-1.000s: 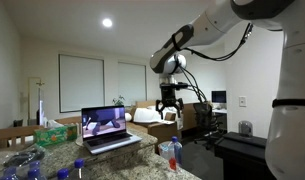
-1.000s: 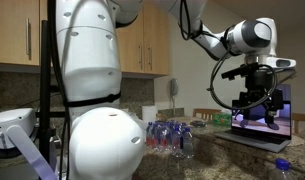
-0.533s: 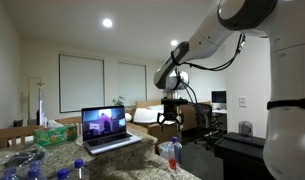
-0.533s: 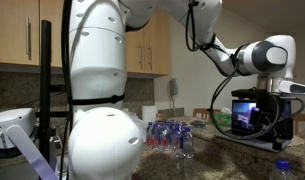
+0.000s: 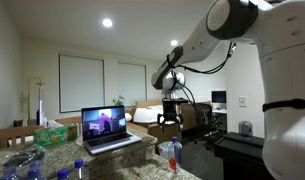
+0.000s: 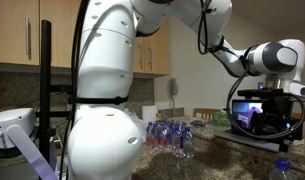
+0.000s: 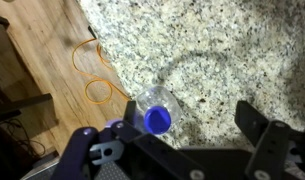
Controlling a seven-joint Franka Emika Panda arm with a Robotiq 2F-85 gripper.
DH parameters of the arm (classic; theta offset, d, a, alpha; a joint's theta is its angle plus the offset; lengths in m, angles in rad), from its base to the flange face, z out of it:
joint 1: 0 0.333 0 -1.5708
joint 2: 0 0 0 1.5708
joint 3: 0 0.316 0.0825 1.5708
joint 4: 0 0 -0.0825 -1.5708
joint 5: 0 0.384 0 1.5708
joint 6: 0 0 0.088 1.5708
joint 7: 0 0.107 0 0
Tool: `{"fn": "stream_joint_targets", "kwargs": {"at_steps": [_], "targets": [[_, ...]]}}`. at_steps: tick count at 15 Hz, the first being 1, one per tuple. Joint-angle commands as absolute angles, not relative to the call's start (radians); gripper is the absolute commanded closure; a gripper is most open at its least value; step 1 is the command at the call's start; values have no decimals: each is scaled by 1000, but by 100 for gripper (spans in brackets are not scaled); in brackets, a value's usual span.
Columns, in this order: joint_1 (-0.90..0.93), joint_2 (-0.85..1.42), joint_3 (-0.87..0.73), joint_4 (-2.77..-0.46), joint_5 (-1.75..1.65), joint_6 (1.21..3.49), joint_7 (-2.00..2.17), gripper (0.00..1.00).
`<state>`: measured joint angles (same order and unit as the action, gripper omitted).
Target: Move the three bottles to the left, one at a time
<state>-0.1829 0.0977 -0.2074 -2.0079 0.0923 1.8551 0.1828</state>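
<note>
Since its jaws stand wide apart, the black Robotiq gripper holds nothing. It hangs over the clear plastic blue-capped bottle, probably lining up a grasp. The bottle stands on the speckled granite counter, centre of the wrist view. Count in an exterior view: one bottle under the gripper, about four more blue caps lower left, one open laptop.

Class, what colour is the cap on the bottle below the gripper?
The cap is solid blue, clearest from above in the wrist view.
</note>
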Motion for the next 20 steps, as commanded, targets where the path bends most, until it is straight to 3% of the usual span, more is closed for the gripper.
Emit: {"fn": "stream_joint_targets", "kwargs": {"at_steps": [1, 6, 13, 16, 17, 18, 20], "targets": [[-201, 115, -212, -1897, 11, 1676, 22, 0], [-184, 108, -199, -1933, -186, 1714, -58, 0], [-155, 15, -162, -2233, -237, 2233, -40, 0], [-152, 4, -158, -2294, -209, 2345, -65, 0], [-153, -1, -157, -2306, -195, 2351, -76, 23], [-153, -9, -156, -2319, -189, 2352, -83, 5], [-153, -22, -157, -2332, -190, 2341, -80, 2]]}}
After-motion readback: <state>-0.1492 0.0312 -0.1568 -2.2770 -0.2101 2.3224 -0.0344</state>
